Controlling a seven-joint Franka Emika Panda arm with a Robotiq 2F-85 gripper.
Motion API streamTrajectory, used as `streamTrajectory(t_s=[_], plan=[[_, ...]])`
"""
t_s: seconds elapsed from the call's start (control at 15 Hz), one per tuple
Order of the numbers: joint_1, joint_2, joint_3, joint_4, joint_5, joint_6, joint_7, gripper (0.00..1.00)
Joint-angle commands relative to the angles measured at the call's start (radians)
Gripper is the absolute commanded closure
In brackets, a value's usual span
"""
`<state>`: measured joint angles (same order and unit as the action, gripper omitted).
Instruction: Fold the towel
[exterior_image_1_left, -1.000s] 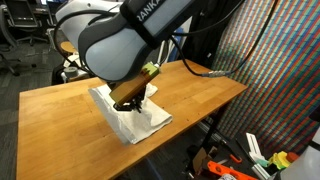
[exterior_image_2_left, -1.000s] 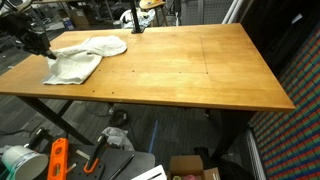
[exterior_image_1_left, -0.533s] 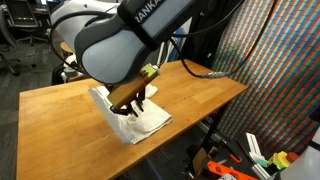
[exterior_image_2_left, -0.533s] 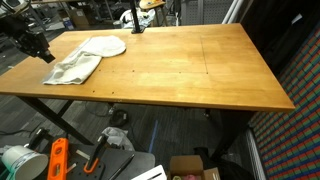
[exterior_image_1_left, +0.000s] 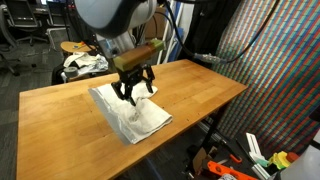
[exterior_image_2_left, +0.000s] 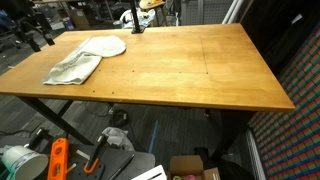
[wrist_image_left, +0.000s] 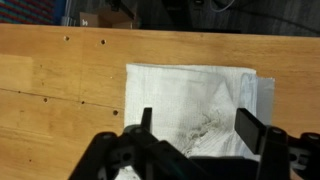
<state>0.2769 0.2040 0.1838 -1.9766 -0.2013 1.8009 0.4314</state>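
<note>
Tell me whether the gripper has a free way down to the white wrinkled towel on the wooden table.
Likely yes: the gripper hangs just above the white wrinkled towel, jaws open, with nothing between them on the wooden table.

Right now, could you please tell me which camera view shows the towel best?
The wrist view: the towel is in the middle of it, seen from above, its layered right edge clear, though the open gripper hides its lower part. In both exterior views the towel is small and seen at a slant.
</note>
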Motion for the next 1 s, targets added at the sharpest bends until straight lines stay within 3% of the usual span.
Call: streamTrajectory(t_s=[0.0,0.33,0.93], plan=[[-0.085,0.055,-0.046,0.179,0.117,-0.090,-0.161,0.00],[-0.191,0.212,-0.114,0.394,0.275,-0.123,-0.225,0.00],[-0.368,0.465,-0.173,0.580,0.537,-0.118,-0.233,0.00]])
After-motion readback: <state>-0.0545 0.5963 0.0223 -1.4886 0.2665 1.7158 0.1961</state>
